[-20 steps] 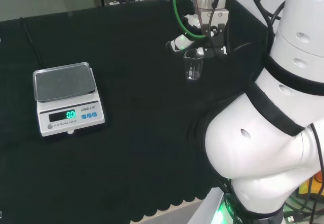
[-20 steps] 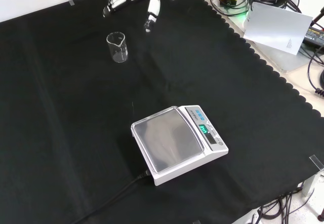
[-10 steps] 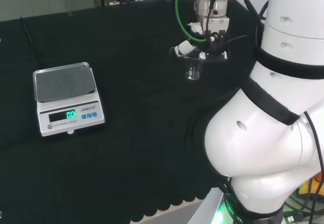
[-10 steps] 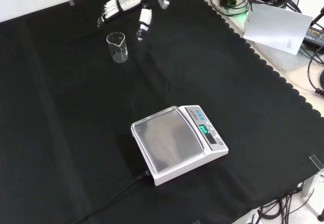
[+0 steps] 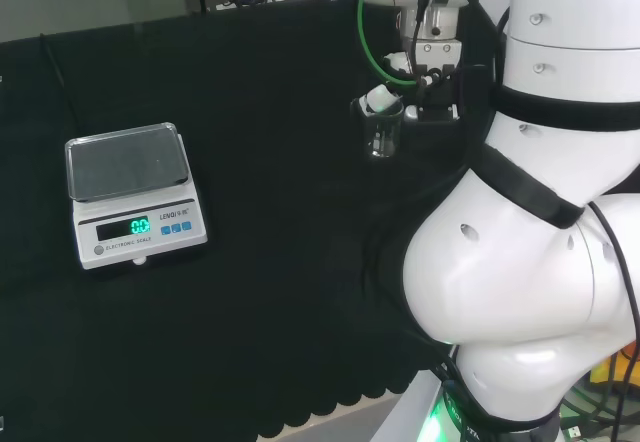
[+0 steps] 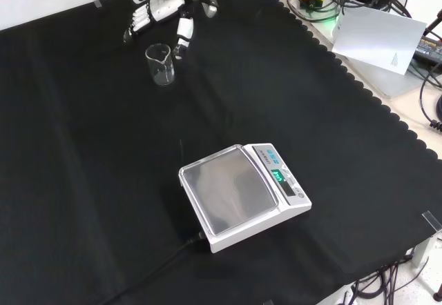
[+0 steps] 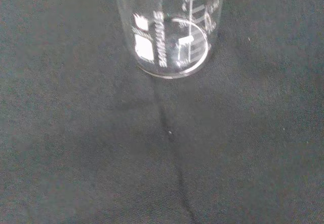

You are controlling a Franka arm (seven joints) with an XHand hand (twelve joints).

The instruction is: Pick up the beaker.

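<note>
The glass beaker [image 6: 160,64] stands upright on the black-clothed tabletop [image 6: 103,181], toward the far edge in the front view and well apart from the digital scale [image 6: 243,196] nearer the front edge; its long axis is vertical, mouth up, and it looks empty. The robot hand [image 6: 162,6] hangs just behind and above the beaker in the front view, so the beaker lies below and slightly ahead of the palm; in the head view the robot hand [image 5: 385,99] sits against the beaker's [image 5: 382,128] rim on its right side, though contact cannot be confirmed. Its fingers [image 6: 135,23] and thumb [image 6: 183,32] are spread apart and point down on either side of the glass, one to each side in the front view, holding nothing; the wrist view looks down along the beaker's wall [image 7: 169,29] to its base on the cloth. By my judgement the grasp is not yet made, and the coming move calls for a short descent so the fingers bracket the wall before closing.
</note>
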